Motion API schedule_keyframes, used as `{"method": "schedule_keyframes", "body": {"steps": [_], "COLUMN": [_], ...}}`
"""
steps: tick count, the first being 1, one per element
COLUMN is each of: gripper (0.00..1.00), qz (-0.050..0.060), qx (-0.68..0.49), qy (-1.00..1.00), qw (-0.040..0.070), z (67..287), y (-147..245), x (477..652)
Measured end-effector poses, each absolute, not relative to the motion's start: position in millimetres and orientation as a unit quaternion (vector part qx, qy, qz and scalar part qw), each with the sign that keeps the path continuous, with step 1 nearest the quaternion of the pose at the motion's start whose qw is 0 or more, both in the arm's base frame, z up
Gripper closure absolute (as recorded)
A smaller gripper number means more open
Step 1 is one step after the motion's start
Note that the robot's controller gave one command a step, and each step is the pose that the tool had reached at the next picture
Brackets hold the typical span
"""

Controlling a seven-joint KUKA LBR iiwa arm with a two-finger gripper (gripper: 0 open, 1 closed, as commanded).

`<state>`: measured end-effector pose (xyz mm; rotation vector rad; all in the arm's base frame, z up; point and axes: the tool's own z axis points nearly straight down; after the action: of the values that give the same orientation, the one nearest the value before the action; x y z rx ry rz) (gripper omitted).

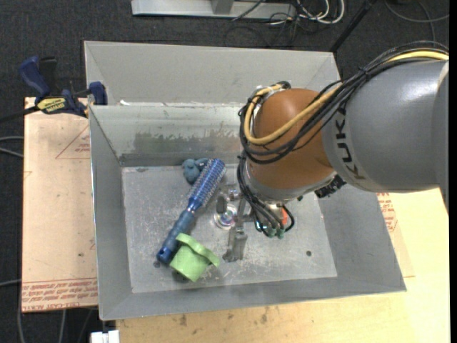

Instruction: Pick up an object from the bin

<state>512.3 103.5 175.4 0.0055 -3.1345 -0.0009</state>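
Note:
My gripper hangs below the arm's orange dome, low over the middle of the bin floor. Left of it a blue brush lies slantwise, its bristled head toward the back wall and its handle toward the front left. A light green plastic piece rests against the handle's end, just left of the gripper's tip. A small grey-blue lump sits beside the brush head. A small shiny bit shows right by the gripper; whether it is loose I cannot tell.
The arm and its dome cover the back right part of the bin floor. Bare floor shows along the left wall and at the front right, with a dark speck there.

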Motion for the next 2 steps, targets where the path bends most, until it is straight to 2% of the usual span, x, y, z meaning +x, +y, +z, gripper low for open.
{"method": "schedule_keyframes", "body": {"steps": [1,2], "gripper": [0.00,1.00], "qz": [0.000,-0.001], "qx": [-0.053,-0.055], "qy": [-0.999,-0.999], "qw": [0.003,0.000], "z": [65.6,70.1], "y": [140.1,139.1], "x": [513.9,516.5]}}
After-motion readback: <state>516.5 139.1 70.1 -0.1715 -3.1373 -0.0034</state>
